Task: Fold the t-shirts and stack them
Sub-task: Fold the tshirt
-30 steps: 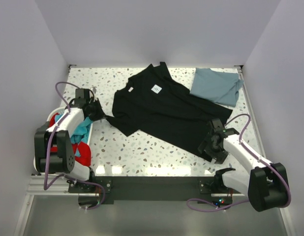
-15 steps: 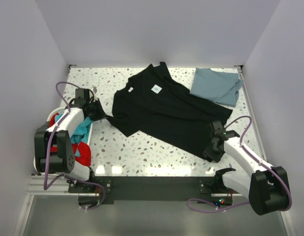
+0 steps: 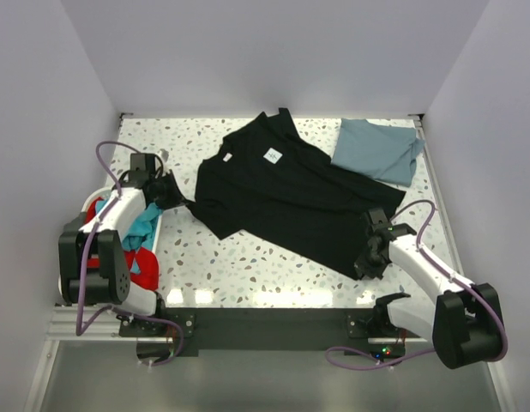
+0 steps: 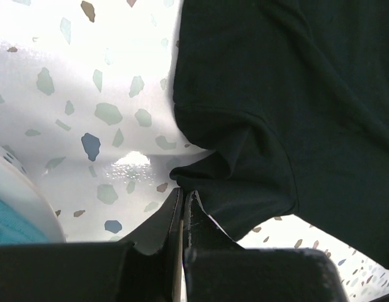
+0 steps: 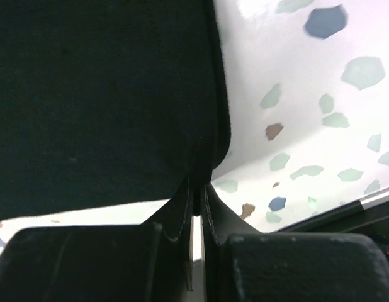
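The black t-shirt (image 3: 282, 193) lies spread flat across the middle of the table (image 3: 239, 257). Its collar points toward the far edge, with the white neck label (image 3: 272, 155) showing, and its hem reaches toward the near right corner. The slate-blue t-shirt (image 3: 378, 151) lies in a compact shape in the far right corner, just beside the black one.

The left gripper (image 3: 181, 203) is closed on the tip of the black tee's left sleeve, and the wrist view shows its jaws (image 4: 183, 192) pinched together on the cloth. The right gripper (image 3: 365, 262) is clamped on the hem corner near the table's near edge, with the fabric edge caught between its closed jaws (image 5: 197, 182).

A white laundry basket (image 3: 159, 230) at the left edge holds teal cloth (image 3: 143, 230) and red cloth (image 3: 145, 268).
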Controlling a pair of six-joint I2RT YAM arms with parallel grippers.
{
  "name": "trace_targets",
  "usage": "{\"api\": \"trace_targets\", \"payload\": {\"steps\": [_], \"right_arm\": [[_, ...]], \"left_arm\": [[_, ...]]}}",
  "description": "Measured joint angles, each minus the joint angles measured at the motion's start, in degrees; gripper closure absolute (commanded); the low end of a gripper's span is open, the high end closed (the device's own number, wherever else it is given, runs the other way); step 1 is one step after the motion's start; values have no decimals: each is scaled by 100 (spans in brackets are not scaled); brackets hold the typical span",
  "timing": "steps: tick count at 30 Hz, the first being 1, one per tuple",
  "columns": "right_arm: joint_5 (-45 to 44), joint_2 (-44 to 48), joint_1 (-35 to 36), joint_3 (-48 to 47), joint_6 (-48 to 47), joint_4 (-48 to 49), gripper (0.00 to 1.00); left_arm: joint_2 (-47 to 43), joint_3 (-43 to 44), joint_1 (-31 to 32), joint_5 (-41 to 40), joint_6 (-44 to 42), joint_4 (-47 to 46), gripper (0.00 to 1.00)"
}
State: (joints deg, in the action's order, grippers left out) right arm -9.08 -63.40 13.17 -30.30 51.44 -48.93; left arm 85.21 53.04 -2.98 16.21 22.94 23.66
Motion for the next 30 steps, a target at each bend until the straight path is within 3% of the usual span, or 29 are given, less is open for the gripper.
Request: {"api": "trace_targets", "payload": {"steps": [9,30], "right_arm": [[522,-72,2,-787,-553,-645,99],[1327,328,31,-1036,-1274,-1899,100]], "left_arm": [[-608,13,0,50,13,219,100],[-2361,0,0,-140,4,1843,100]]}}
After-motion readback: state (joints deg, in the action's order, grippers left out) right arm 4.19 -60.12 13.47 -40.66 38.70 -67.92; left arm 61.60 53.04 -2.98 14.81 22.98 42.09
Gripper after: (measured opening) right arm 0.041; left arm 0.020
